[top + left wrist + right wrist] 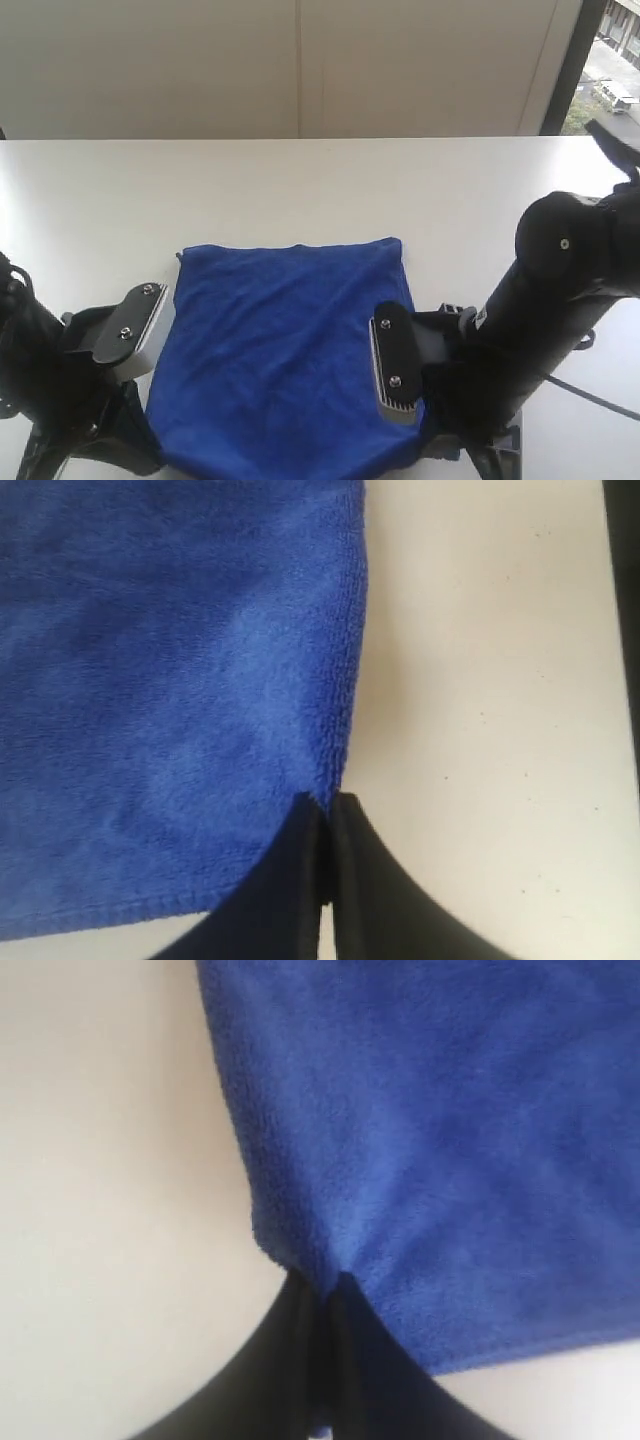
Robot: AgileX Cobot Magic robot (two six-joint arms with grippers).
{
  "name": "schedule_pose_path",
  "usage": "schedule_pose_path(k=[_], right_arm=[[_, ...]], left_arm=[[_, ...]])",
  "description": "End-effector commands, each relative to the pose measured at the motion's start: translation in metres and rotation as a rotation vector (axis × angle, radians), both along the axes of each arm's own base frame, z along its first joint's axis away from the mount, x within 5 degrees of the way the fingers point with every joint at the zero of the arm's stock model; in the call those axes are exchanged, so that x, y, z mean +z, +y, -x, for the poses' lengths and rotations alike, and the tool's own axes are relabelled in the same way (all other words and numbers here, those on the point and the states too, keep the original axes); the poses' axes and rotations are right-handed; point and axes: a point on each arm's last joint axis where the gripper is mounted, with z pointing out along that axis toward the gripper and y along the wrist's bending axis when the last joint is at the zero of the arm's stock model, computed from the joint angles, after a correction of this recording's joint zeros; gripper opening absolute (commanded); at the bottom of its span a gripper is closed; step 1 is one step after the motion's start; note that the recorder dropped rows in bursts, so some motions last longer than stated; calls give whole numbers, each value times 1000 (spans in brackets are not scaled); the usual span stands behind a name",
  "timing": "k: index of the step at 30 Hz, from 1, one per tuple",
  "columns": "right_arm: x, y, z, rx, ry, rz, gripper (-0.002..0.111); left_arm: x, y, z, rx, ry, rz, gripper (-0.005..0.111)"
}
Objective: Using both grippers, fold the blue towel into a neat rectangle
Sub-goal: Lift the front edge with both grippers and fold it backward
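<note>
White table (300, 190) fills most of the exterior view, with a pale wall (300, 60) behind it and a strip of window (610, 70) in the upper right corner. On the table, in the lower middle of the frame, lies the blue towel (285, 350). It is spread out with some soft wrinkles, and its far edge runs almost straight across.

The left arm (60, 380) comes in at the lower left and the right arm (560, 290) at the lower right. Each one is bent low over one side of the cloth, I think so that both sides can be lifted together.

In the left wrist view the left gripper (327, 810) has its two black tips pressed together on the side hem of the towel, close to a corner. In the right wrist view the right gripper (325, 1285) is closed in the same way, and the cloth makes a small pucker where the tips bite it.

To my judgement the grasp is done and the fold itself has just begun. The hold is thin, only on the hem, so one side could slip out if the arms do not move evenly.
</note>
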Motion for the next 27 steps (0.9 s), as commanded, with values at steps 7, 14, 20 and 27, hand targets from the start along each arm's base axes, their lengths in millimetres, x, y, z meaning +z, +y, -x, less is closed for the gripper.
schedule_pose_path(k=[7, 14, 20, 27], right_arm=[[27, -7, -25, -395, -320, -55, 0], [20, -3, -69, -506, -454, -98, 0], [16, -11, -105, -575, -467, -96, 0], [6, -17, -123, -604, -456, -79, 0]], left_arm=[[16, 6, -26, 281, -299, -15, 0], [17, 17, -58, 457, -589, -69, 0], [14, 7, -88, 468, -607, -75, 0], [14, -6, -122, 466, -631, -66, 0]])
